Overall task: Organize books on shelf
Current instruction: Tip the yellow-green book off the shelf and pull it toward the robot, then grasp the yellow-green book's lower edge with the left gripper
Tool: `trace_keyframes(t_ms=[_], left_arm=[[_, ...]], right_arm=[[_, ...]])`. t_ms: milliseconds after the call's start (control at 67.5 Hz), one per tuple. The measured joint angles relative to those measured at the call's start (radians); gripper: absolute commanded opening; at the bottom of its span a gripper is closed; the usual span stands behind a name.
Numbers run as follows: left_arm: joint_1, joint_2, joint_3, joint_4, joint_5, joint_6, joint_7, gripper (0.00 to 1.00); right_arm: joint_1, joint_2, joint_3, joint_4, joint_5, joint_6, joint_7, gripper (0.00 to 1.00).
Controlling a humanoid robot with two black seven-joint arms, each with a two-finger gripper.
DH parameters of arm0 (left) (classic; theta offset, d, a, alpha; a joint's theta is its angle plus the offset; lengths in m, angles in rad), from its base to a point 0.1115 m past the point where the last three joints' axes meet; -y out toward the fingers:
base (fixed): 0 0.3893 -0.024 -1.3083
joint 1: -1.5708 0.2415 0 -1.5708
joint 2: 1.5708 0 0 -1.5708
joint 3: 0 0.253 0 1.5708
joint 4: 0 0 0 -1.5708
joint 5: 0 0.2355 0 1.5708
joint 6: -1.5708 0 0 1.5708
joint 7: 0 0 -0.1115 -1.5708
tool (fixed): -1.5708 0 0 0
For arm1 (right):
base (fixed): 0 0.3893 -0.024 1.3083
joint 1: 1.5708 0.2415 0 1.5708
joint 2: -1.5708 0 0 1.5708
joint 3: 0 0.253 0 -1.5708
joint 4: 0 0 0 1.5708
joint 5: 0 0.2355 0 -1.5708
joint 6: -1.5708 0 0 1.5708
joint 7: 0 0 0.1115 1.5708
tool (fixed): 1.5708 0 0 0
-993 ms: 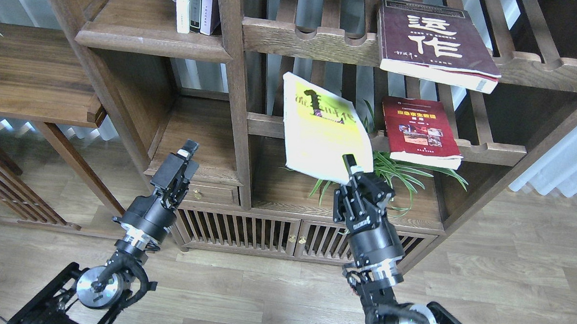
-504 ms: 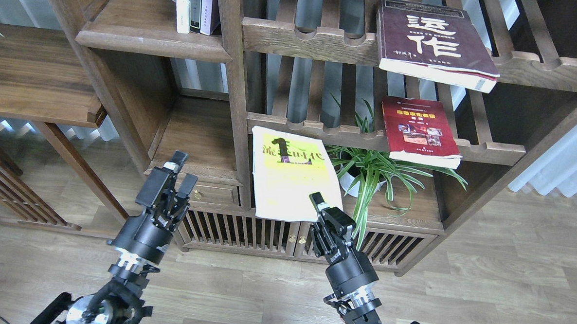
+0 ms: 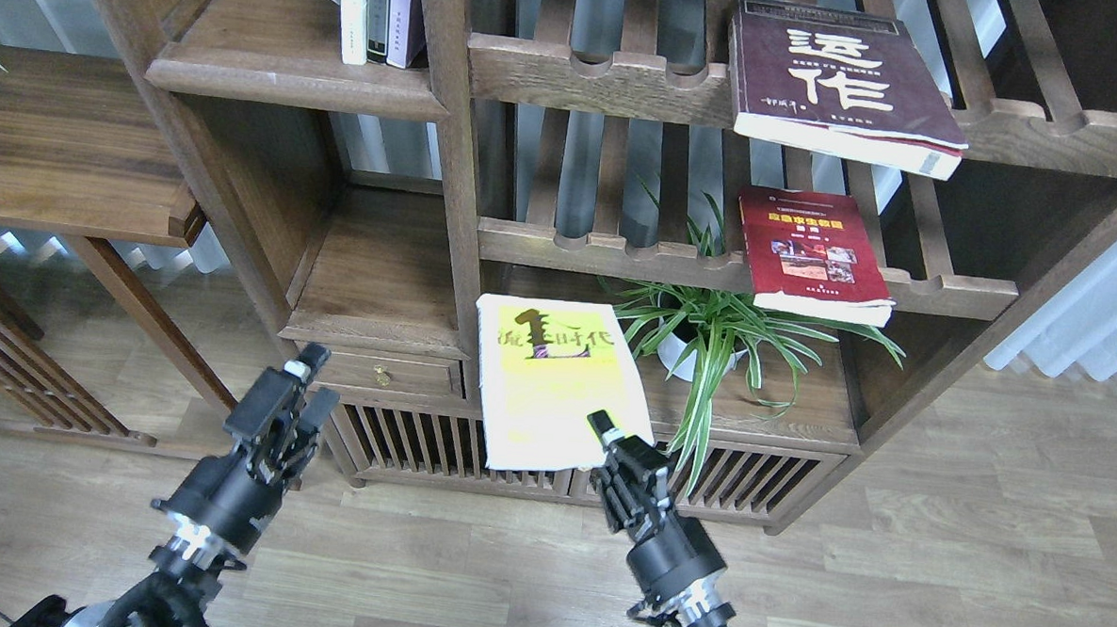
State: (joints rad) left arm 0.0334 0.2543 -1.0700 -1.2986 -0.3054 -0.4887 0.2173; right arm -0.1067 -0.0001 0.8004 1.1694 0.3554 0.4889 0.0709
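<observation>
My right gripper is shut on the lower right corner of the yellow-green book and holds it cover-up in front of the low cabinet. The red book lies on the middle slatted rack, overhanging its front rail. The thick maroon book lies on the upper slatted rack. The solid brown shelf is at the upper left, with thin upright books at its front right. My left gripper is open and empty, low at the left, in front of the small drawer.
A potted spider plant stands on the cabinet top just right of the held book. Thin upright white, dark and lilac books stand beside the wooden post. A side table is at the left.
My right gripper has brought the yellow-green book down and to the left, from in front of the middle rack to in front of the cabinet. My left arm has also dropped lower and leftward.
</observation>
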Motion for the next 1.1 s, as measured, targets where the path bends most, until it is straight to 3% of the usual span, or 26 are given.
trace_keyframes(t_ms=[267, 415, 1096], left_arm=[[-0.005, 0.086, 0.006, 0.01, -0.026, 0.0, 0.049, 0.84], [-0.006, 0.147, 0.055, 0.012, -0.101, 0.0, 0.098, 0.84], [-0.086, 0.137, 0.216, 0.067, -0.152, 0.0, 0.102, 0.83]], right_arm=[[0.001, 0.0, -0.058, 0.002, -0.004, 0.0, -0.002, 0.06], [0.001, 0.0, -0.078, 0.008, -0.035, 0.0, -0.002, 0.06], [0.001, 0.0, -0.16, 0.014, -0.041, 0.0, 0.0, 0.07]])
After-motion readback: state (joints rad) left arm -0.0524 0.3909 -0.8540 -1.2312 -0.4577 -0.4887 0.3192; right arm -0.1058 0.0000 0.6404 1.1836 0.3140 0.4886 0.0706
